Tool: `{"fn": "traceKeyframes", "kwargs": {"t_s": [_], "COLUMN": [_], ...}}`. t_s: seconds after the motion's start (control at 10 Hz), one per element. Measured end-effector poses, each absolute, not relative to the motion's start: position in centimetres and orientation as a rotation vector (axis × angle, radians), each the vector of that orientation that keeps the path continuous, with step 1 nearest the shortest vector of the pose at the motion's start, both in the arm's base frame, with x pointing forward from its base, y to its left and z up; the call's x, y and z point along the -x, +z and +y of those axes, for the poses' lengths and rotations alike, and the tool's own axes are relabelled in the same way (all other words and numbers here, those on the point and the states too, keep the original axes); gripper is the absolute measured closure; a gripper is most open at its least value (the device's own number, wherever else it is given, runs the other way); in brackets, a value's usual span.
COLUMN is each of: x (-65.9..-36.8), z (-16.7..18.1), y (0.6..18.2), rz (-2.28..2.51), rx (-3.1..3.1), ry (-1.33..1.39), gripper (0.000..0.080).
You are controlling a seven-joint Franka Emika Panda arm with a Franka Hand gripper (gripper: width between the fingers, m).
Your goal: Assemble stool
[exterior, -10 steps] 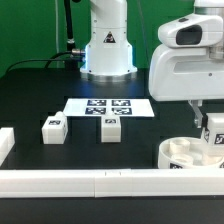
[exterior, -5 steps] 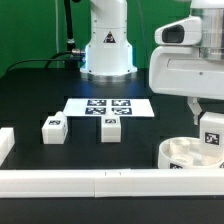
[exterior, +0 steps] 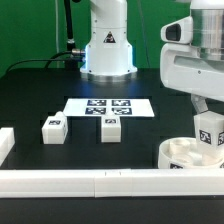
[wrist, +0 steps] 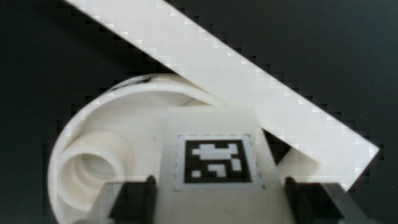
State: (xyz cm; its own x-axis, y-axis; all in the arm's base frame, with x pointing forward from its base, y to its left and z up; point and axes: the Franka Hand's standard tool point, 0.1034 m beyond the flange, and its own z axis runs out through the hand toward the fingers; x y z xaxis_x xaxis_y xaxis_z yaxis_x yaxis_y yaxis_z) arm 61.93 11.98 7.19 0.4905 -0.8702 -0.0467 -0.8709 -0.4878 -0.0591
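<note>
Under everything, a big black desk (exterior: pixel 30 95). At the back, the white base (exterior: pixel 108 45) of the arm. At the exterior view's right, the thick white end of the arm (exterior: pixel 195 65), reaching down toward the desk.

Along the front edge of the desk, a long white rail (exterior: pixel 90 181). At its end on the exterior view's left, a short white block (exterior: pixel 5 145).

Near the middle of the desk, lying flat, the marker board (exterior: pixel 108 105) with its black squares.

At the exterior view's right, just behind the rail, the round white seat (exterior: pixel 180 153). Flat on the desk, holes facing up. In the wrist view, close beside the rail, with one round hole easy to see.

In front of the marker board, a left leg (exterior: pixel 53 128) and a middle leg (exterior: pixel 110 128). Small and blocky, standing near each other but not touching, a tag on top of each. Both well apart from the seat.

Over the seat, a third leg (exterior: pixel 211 132), held upright with its tag toward the exterior camera. Hard to tell whether touching the seat or just above it.

Smallest of all, the pincer (wrist: pixel 219 203), clamped on the third leg. In the wrist view, dark fingers (wrist: pixel 128 200) pressed against both sides of that leg, with the black-and-white tag between them.
</note>
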Motion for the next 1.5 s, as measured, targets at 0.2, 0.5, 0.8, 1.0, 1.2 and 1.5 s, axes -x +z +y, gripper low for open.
{"fn": "traceKeyframes", "kwargs": {"t_s": [0.2, 0.5, 0.8, 1.0, 1.2, 1.5], "x": [-61.9, -61.9, -62.1, -62.1, -62.3, -63.4], "z": [12.2, 12.6, 12.8, 12.8, 12.4, 12.6], "y": [7.2, 8.9, 10.6, 10.5, 10.4, 11.9], "rz": [1.610, 1.521, 1.439, 1.321, 0.918, 0.330], "rx": [2.598, 2.629, 2.644, 2.707, 2.894, 3.027], "ry": [0.032, 0.013, -0.008, -0.015, -0.001, -0.040], "gripper": [0.0380, 0.0170, 0.0151, 0.0151, 0.0151, 0.0151]}}
